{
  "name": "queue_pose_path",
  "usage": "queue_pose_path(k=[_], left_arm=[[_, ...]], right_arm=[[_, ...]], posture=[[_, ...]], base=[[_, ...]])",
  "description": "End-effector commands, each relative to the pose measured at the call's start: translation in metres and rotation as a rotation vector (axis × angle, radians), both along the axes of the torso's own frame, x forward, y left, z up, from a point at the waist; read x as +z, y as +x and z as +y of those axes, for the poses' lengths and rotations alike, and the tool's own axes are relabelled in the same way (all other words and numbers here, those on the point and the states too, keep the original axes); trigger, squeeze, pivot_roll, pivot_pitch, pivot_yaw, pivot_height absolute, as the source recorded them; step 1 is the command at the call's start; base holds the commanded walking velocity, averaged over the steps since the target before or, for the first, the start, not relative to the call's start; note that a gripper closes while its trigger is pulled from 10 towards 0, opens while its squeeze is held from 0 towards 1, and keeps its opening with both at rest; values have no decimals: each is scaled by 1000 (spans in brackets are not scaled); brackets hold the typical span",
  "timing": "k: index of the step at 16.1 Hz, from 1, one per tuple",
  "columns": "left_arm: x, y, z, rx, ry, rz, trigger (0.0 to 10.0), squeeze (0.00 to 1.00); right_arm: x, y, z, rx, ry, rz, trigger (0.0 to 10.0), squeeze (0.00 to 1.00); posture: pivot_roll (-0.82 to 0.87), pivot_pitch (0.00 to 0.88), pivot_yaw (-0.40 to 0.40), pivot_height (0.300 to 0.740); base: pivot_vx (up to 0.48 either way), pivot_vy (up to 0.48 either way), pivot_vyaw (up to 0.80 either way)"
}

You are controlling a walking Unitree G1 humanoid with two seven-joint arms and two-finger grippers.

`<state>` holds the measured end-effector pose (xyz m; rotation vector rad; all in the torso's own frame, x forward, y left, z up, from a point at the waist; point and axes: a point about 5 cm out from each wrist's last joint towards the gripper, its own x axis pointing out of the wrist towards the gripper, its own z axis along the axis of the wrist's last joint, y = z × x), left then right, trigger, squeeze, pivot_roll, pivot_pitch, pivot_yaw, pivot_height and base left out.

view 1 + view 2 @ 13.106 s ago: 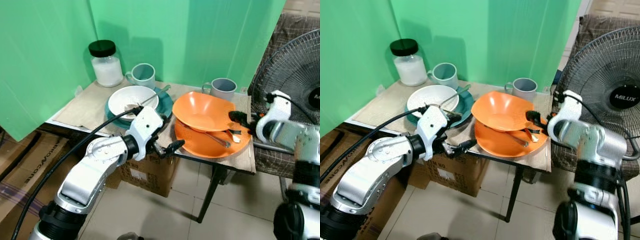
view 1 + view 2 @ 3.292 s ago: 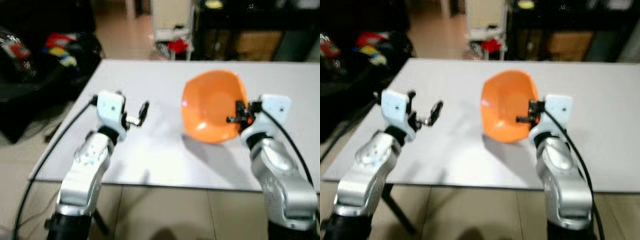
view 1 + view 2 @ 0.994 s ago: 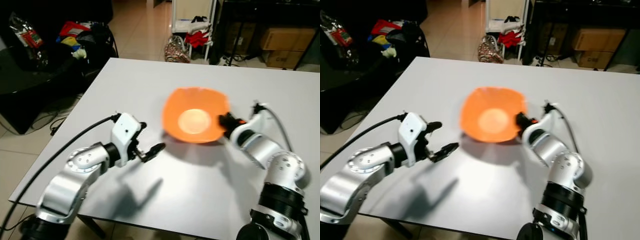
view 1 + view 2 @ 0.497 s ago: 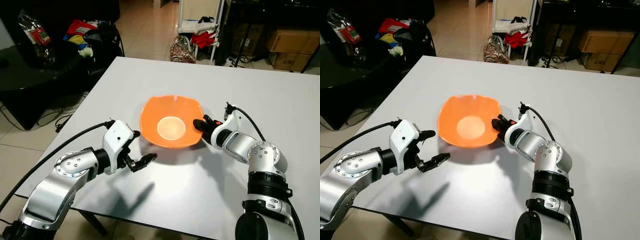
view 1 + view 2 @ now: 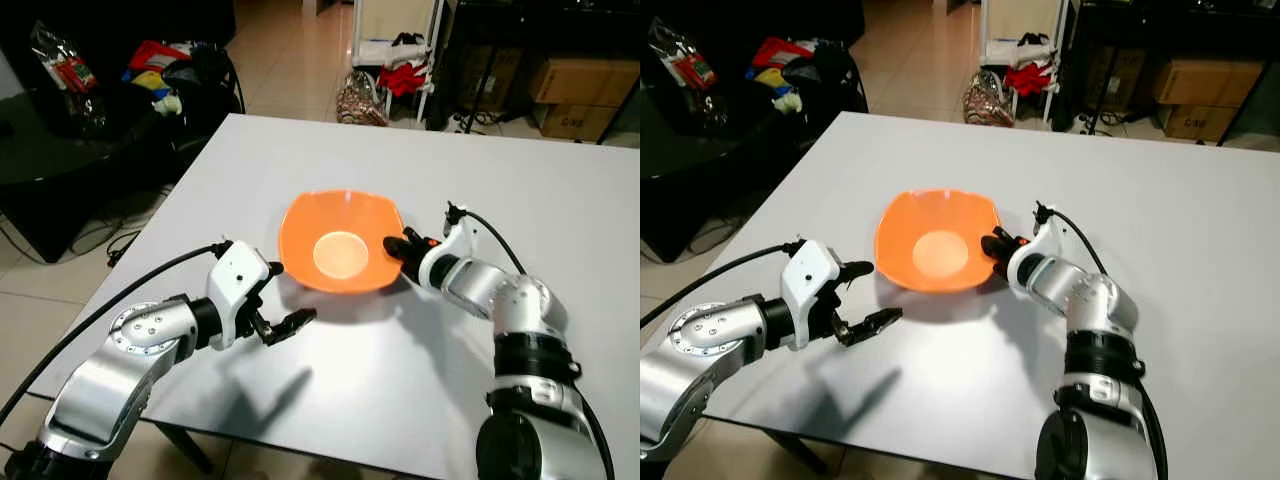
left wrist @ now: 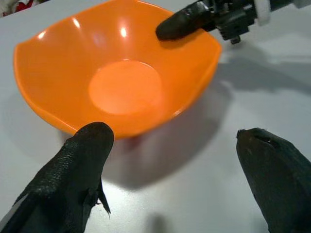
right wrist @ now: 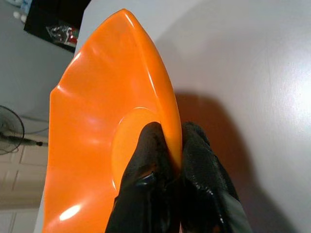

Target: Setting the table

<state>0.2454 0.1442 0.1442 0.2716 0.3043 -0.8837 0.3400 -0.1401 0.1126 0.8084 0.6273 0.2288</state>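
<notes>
The orange bowl (image 5: 341, 242) is gripped at its rim by the right end effector (image 5: 400, 247), fingers clenched on either side of the edge, above the middle of the white counter (image 5: 560, 210). The left end effector (image 5: 285, 300) is held spread and unloaded, near the bowl's front

You are looking at a lived-in room of a home, with beige floor tiles (image 5: 290, 50) running beyond the far edge of a plain white table (image 5: 560, 190). Past the table's far left corner sits a dark low glass table (image 5: 60, 150) with a heap of bright bags and clothes (image 5: 170, 70) beside it. Beyond the far edge stand a white rack with red cloth (image 5: 400, 50) and a patterned bag (image 5: 358, 100), and cardboard boxes (image 5: 575, 95) on dark shelving near the far right corner.
</notes>
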Motion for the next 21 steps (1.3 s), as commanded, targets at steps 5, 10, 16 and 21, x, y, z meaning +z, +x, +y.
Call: queue_pose_path(k=[5, 10, 16, 21], left_arm=[[0, -2, -1, -13, 14, 5, 10000, 0], [0, -2, -2, -15, 18, 6, 10000, 0], [4, 3, 4, 4, 13, -12, 10000, 0], [19, 0, 8, 69, -101, -31, 10000, 0]], right_arm=[[5, 15, 5, -4, -20, -24, 10000, 0], [7, 18, 7, 4, 24, -28, 10000, 227], [24, 9, 1, 42, 79, -74, 10000, 1000], [46, -44, -17, 130, 37, -153, 10000, 1000]], posture=[[60, 0, 15, 740], [57, 0, 18, 740], [34, 0, 40, 740], [-12, 0, 88, 740]], base=[[0, 0, 0], [0, 0, 0], [0, 0, 0], [0, 0, 0]])
